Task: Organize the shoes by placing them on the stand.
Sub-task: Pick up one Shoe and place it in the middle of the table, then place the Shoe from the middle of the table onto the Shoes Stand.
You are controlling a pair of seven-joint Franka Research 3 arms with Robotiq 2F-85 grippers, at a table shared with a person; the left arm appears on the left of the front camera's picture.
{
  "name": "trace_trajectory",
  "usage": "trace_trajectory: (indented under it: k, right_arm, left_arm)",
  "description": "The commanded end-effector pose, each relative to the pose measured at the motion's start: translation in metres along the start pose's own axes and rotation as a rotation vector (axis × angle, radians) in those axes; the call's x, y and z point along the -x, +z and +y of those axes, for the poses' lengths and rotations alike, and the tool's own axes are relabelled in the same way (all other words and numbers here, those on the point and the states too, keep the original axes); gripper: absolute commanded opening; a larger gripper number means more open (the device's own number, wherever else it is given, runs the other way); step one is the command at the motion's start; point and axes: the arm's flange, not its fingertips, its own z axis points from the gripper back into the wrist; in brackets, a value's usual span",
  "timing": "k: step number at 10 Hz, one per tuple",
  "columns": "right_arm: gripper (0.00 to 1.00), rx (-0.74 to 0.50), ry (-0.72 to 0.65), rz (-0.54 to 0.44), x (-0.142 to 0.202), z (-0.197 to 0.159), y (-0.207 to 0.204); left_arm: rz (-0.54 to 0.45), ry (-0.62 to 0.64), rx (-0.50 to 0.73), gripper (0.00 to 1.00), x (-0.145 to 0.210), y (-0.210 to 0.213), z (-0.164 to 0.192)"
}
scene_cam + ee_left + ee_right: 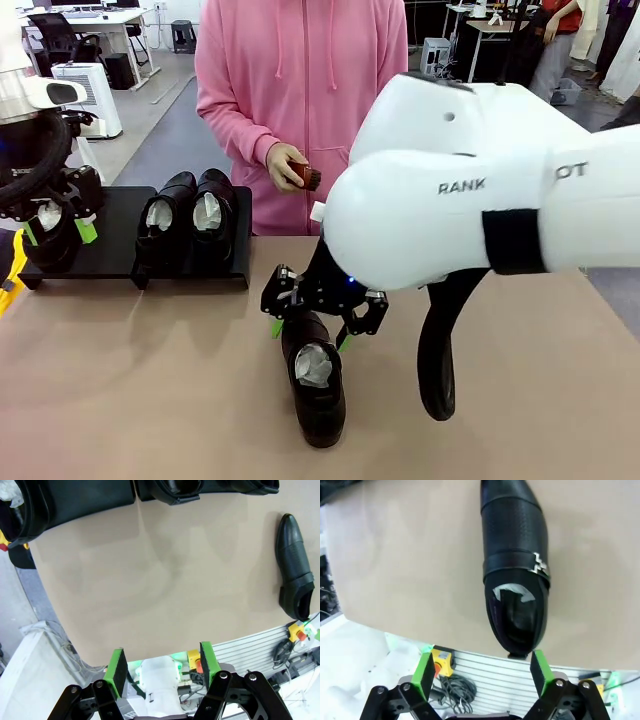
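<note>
Beige tabletop, shared with a person in pink at the far side. 1 shoe is seen lying on the bare table, heel toward the robot, apart from the stand. 2 shoes are set side by side on the stand; another shoe sits at its left end. Right gripper is spread wide over the lone shoe's heel, nothing pinched. Left gripper is held partly spread, empty, above the table. A brown brush is held in the person's hand.

bright even indoor light, soft shadows, wide-angle wrist distortion
</note>
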Motion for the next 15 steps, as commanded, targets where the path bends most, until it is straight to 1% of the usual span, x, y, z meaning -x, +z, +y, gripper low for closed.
trace_trajectory:
  k: [1, 7, 8, 9, 10, 11, 12, 13, 14, 15]
  right_arm:
    - [1.00, -0.012, -0.008, -0.038, -0.005, 0.008, -0.023]
    - [1.00, -0.012, -0.008, -0.038, -0.005, 0.008, -0.023]
    - [1.00, -0.018, 0.002, -0.015, -0.006, 0.005, -0.024]
    - [1.00, -0.063, -0.074, -0.036, -0.008, -0.022, 0.001]
    - [1.00, -0.038, -0.208, -0.117, -0.016, -0.060, 0.027]
    - [1.00, 0.020, -0.303, -0.193, -0.025, -0.093, 0.043]
    - [1.00, 0.083, -0.383, -0.250, -0.034, -0.119, 0.053]
    - [1.00, 0.122, -0.480, -0.268, -0.045, -0.148, 0.061]
    - [1.00, 0.146, -0.568, -0.292, -0.052, -0.169, 0.067]
    - [1.00, 0.147, -0.668, -0.314, -0.056, -0.187, 0.072]
  left_arm:
    - [-0.002, 0.001, -0.015, 0.76, 0.001, 0.000, 0.002]
    - [-0.002, 0.001, -0.015, 0.76, 0.001, 0.000, 0.002]
    - [0.000, 0.000, 0.000, 0.76, 0.000, 0.000, 0.000]
    - [-0.010, -0.016, 0.002, 0.76, 0.010, -0.033, -0.030]
    - [-0.059, 0.019, -0.033, 0.76, 0.031, -0.064, -0.061]
    - [-0.084, 0.057, -0.021, 0.76, 0.054, -0.087, -0.089]
    - [-0.115, 0.123, 0.015, 0.76, 0.078, -0.106, -0.113]
    - [-0.138, 0.221, 0.055, 0.76, 0.096, -0.119, -0.132]
    - [-0.114, 0.318, 0.127, 0.76, 0.106, -0.124, -0.145]
    - [-0.144, 0.367, 0.186, 0.76, 0.110, -0.125, -0.157]
